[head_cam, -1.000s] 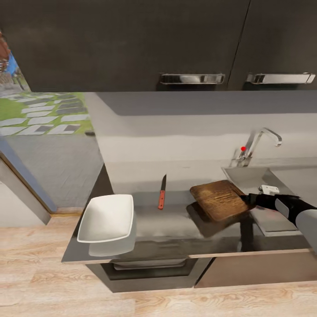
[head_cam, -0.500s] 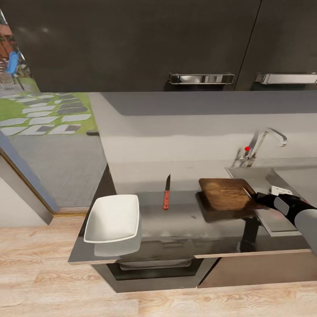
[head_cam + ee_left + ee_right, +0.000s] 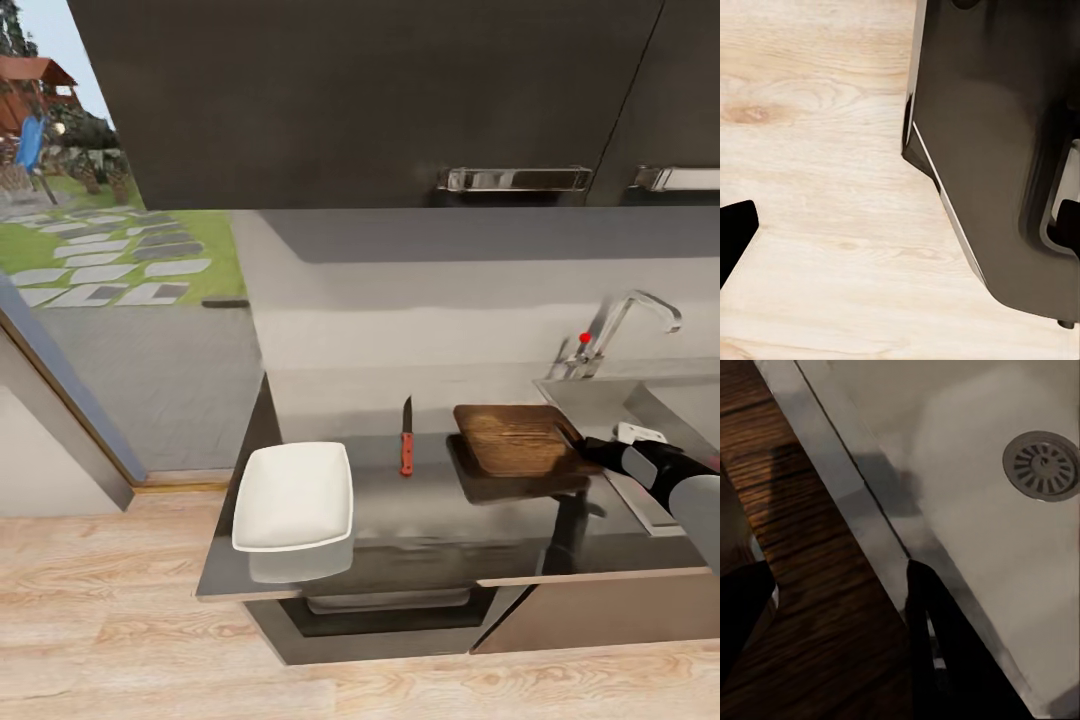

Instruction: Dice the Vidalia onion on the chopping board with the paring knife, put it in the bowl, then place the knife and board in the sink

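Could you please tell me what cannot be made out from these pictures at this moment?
- Vidalia onion: none can be made out on the countertop, in the bowl or in the sink.
- Sink: the head view's right edge cuts off most of the basin.
- Left gripper: dark finger edges against floor; state unclear.
- Paring knife: too small for detail.

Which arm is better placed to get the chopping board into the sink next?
Right. The right gripper already grips the chopping board at its sink-side edge, with the sink just beyond. The left gripper faces the floor.
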